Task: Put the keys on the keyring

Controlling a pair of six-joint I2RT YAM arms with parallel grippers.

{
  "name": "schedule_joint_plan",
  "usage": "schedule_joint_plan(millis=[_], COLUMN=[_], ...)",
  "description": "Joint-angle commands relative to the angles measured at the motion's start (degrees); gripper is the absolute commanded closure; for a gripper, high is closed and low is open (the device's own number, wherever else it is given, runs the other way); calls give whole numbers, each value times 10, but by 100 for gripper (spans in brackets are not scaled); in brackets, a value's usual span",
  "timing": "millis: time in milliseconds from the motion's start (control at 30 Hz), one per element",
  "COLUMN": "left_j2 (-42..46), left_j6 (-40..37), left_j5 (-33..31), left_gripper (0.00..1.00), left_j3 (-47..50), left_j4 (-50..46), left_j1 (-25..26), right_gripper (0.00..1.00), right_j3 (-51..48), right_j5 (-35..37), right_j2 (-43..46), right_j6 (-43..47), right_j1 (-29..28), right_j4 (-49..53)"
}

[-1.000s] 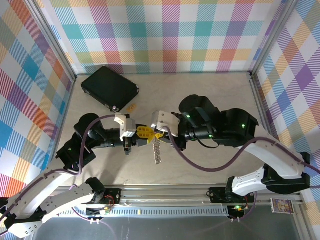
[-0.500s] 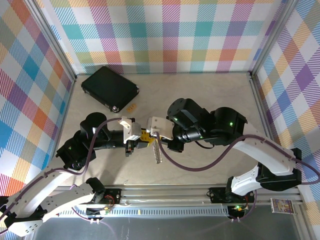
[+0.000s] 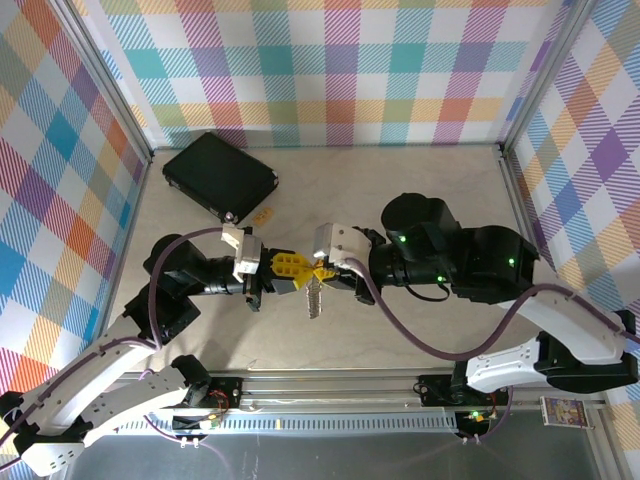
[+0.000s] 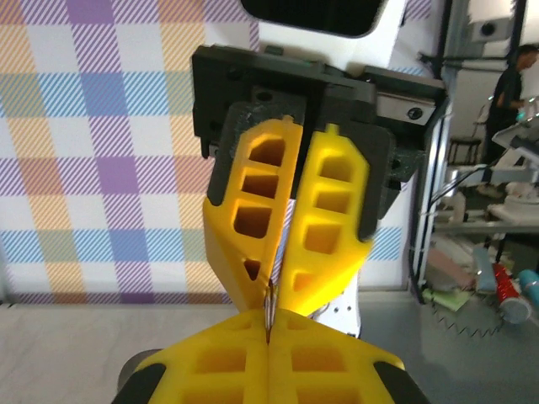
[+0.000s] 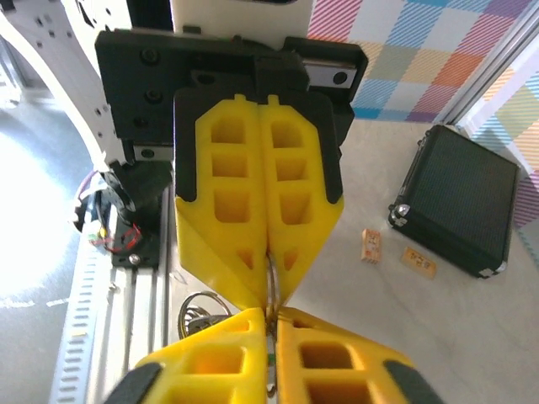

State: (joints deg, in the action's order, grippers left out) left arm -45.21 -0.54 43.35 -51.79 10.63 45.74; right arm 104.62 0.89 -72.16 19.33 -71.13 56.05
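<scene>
Both sets shut tip to tip over the desk [image 3: 420, 195] centre.
Left fingers [image 3: 291, 267] and right fingers [image 3: 323, 271] nip the keyring [image 5: 272, 286], mostly hidden; overhead I see keys [image 3: 315, 297] dangling.

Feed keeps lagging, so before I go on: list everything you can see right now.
flat black rectangular case: one, black, far-left of the table.
small flat tan tags: two, tan-orange, on the table beside the case.
silver metal keyring with keys: one, silver, hanging mid-table below the meeting fingertips.
pale wooden table: one, beige, under everything.
plaid wall panels: three, multicoloured, left, back and right.
small printed card: one, purple-yellow, past the near-right edge.
left gripper: one, yellow fingers, shut on the keyring.
right gripper: one, yellow fingers, shut on the keyring, tip to tip with the left.
</scene>
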Motion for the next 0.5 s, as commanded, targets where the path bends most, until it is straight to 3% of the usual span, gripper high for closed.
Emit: schedule_joint_plan(millis=[0, 167, 300, 467], left_j2=[-4, 6, 14, 10], left_j6=[60, 24, -79, -175], left_j5=[21, -10, -69, -151], left_gripper=[100, 100, 81, 78], left_j3=[11, 4, -33, -70], left_j4=[116, 46, -124, -283], left_j1=[2, 2, 3, 3], right_gripper=[97, 100, 100, 100], right_j3=[-13, -8, 23, 64], right_j5=[-22, -9, 21, 49], right_j2=[16, 19, -6, -54], right_j6=[-9, -5, 10, 24], right_j1=[-8, -8, -8, -10], right_j4=[-31, -14, 42, 104])
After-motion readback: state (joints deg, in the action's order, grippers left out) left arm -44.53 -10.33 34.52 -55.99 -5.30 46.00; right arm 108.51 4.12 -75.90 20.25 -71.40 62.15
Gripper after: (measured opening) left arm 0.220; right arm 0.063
